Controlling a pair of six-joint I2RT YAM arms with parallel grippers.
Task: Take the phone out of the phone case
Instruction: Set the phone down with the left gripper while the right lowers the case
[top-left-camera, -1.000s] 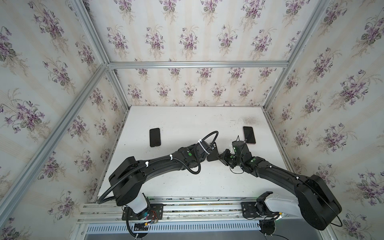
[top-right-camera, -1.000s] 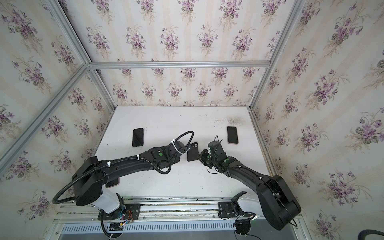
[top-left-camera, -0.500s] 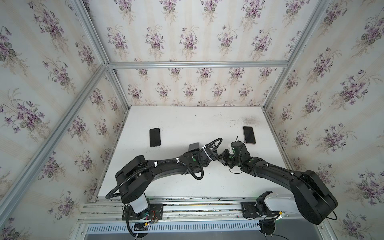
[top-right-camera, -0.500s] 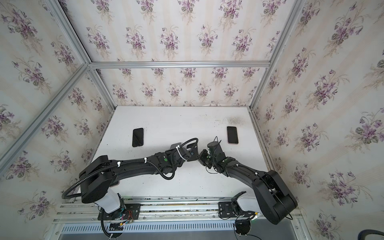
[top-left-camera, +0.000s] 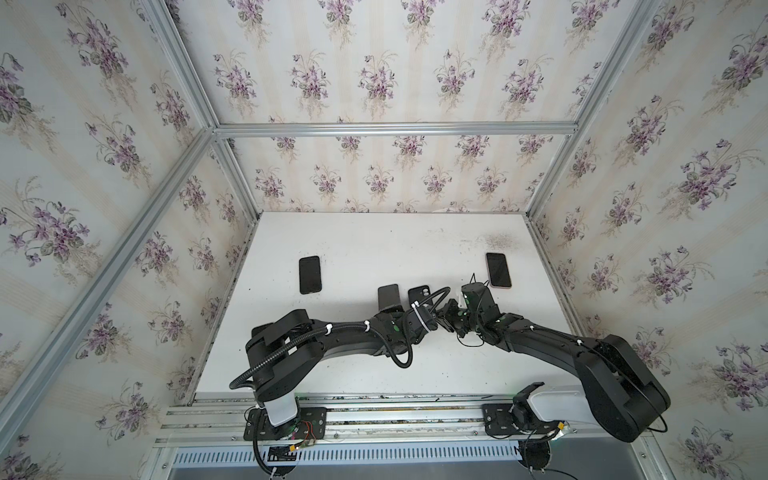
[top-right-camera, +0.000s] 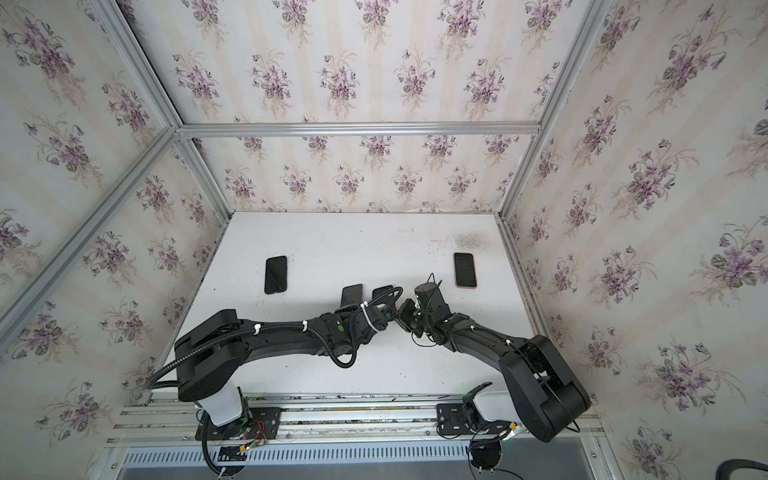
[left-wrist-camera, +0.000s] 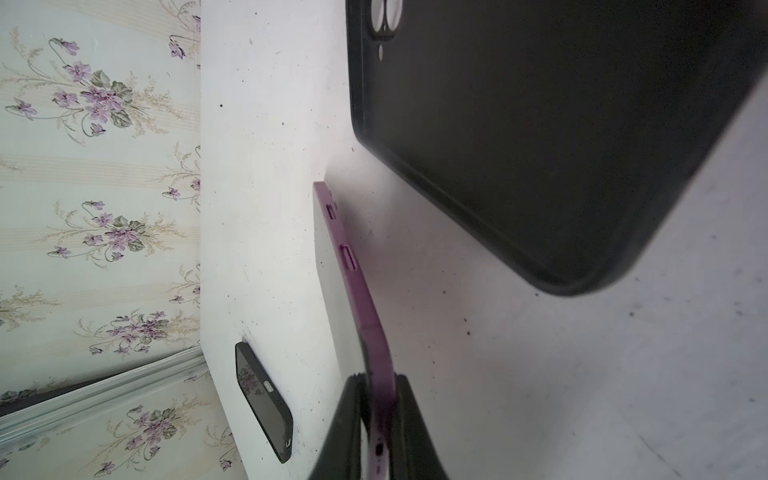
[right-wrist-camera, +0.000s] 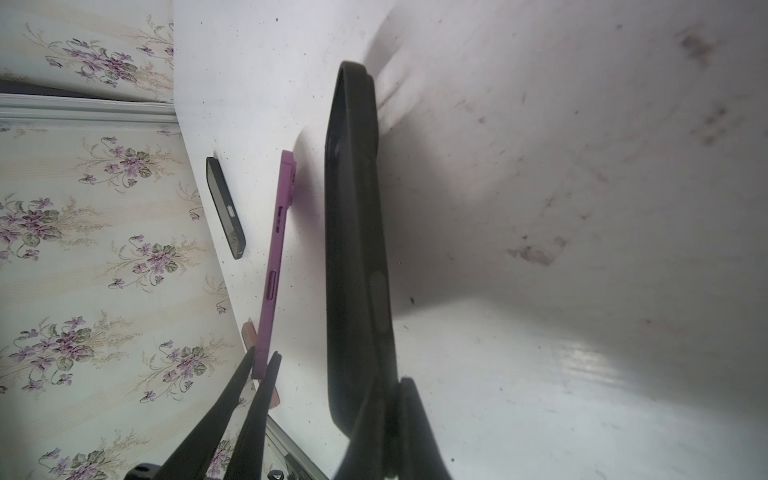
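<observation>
You are clamping the purple phone (left-wrist-camera: 360, 291) in your left gripper (left-wrist-camera: 377, 380) and the black phone case (right-wrist-camera: 353, 228) in your right gripper (right-wrist-camera: 390, 390) — the two standing apart, side by side.

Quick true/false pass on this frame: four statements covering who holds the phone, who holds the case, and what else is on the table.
1. The left gripper is shut on the purple phone. True.
2. The right gripper is open and empty. False: it is shut on the black case.
3. The purple phone sits inside the black case. False: they are apart, with bare table showing between them.
4. Three more phones lie flat on the table. True: a black phone and a pink-edged one on the left side, and another pink-edged phone on the right side.
</observation>
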